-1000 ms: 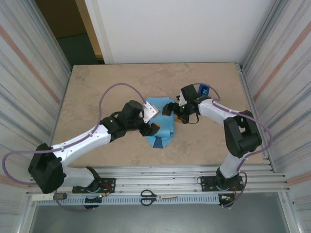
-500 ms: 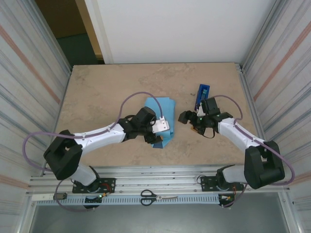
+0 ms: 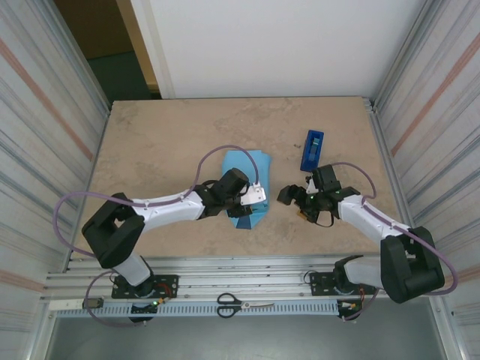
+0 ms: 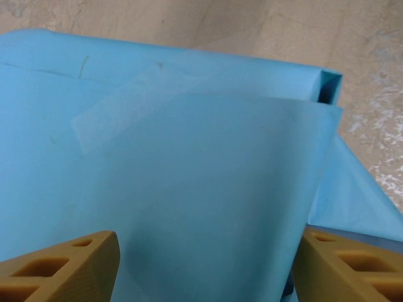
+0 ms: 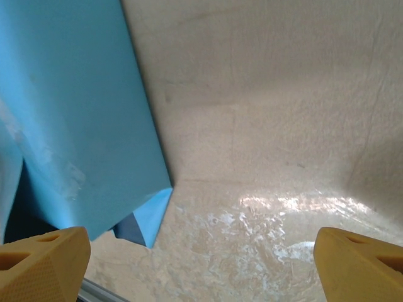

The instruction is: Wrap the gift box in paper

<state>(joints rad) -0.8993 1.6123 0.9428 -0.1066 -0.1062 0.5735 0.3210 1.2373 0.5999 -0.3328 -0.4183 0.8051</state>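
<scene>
Robot lab cell: marbled table [image 3: 150, 150] fenced left and right by ribbed metal panels [image 3: 45, 112]; aluminium rails [image 3: 247, 274] along its near edge carry arm bases [image 3: 142, 285], scissors [image 3: 244, 304]

White-black arms [image 3: 161, 206], purple cables [image 3: 225, 147], tan ribbed fingers [image 4: 63, 267].

No writing, label, brand or number can be read. The paper [image 4: 189, 157] ahead of the left gripper [image 4: 204, 258] is plain blue, with a blank strip of clear tape [image 4: 119, 113]. The tape dispenser [image 3: 313, 150] beyond the right gripper [image 5: 201, 258] carries a pale patch too small to read.
</scene>
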